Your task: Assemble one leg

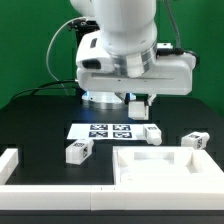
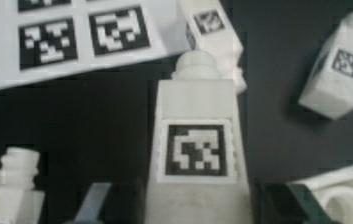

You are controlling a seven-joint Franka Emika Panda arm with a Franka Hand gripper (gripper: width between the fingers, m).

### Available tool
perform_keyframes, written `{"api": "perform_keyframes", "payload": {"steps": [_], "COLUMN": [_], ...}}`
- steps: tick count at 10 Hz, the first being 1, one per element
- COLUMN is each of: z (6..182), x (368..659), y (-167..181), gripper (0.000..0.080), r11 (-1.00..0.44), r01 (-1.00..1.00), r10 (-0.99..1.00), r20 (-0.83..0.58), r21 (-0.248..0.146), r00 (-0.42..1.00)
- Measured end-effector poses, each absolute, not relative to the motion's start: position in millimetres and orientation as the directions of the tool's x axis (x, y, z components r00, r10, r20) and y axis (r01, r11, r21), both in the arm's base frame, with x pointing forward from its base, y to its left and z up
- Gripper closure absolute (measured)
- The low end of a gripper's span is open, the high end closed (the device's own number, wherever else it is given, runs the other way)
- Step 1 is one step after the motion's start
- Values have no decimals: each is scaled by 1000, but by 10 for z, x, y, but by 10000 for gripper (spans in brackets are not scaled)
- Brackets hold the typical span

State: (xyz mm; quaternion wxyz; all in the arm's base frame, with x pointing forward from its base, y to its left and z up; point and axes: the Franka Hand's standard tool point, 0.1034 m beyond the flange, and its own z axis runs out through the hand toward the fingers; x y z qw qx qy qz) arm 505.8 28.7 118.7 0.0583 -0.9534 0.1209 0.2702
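Note:
My gripper [image 1: 138,105] hangs above the table in front of the marker board [image 1: 105,130]. In the wrist view my gripper [image 2: 194,198] is shut on a white leg [image 2: 194,140] with a square tag; the leg's sides lie against both dark fingers [image 2: 116,200], and its narrower end points away from the wrist. Three more legs lie loose on the black table: one [image 1: 80,151] at the exterior view's left, one [image 1: 152,134] by the marker board's right end, and one [image 1: 193,140] further right. All three also show in the wrist view, one [image 2: 208,25] beyond the held leg and one [image 2: 338,70] off to each side.
A large white tray-like panel [image 1: 165,165] lies at the front of the exterior view's right; its corner [image 2: 333,190] shows in the wrist view. A white L-shaped fence [image 1: 12,165] runs along the front left. The marker board also shows in the wrist view [image 2: 84,40].

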Motion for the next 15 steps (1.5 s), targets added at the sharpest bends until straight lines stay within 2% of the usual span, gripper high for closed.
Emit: {"api": "perform_keyframes", "payload": {"steps": [2, 3, 6, 7, 8, 9, 12, 14, 15], "z": [1606, 1686, 1644, 1636, 1693, 1733, 1703, 1671, 1629], "x": [5543, 5561, 5668, 5835, 5953, 6117, 6159, 6146, 6184], "y": [372, 361, 367, 477, 625, 725, 766, 784, 863], "gripper": [517, 517, 517, 517, 517, 517, 517, 515, 515], "r11": [-978, -983, -986, -997, -999, -996, -995, -995, -995], "r01": [-166, -134, -123, -51, 39, 87, 97, 100, 100], "r10": [-122, -102, -122, -57, 36, 85, 88, 91, 86], "r20": [-295, -229, -23, 108, 169, 275, 435, 424, 477], "r21": [-129, -125, -110, -57, -12, 3, 1, 1, -5], "r00": [948, 968, 992, 993, 985, 958, 896, 901, 875]}}
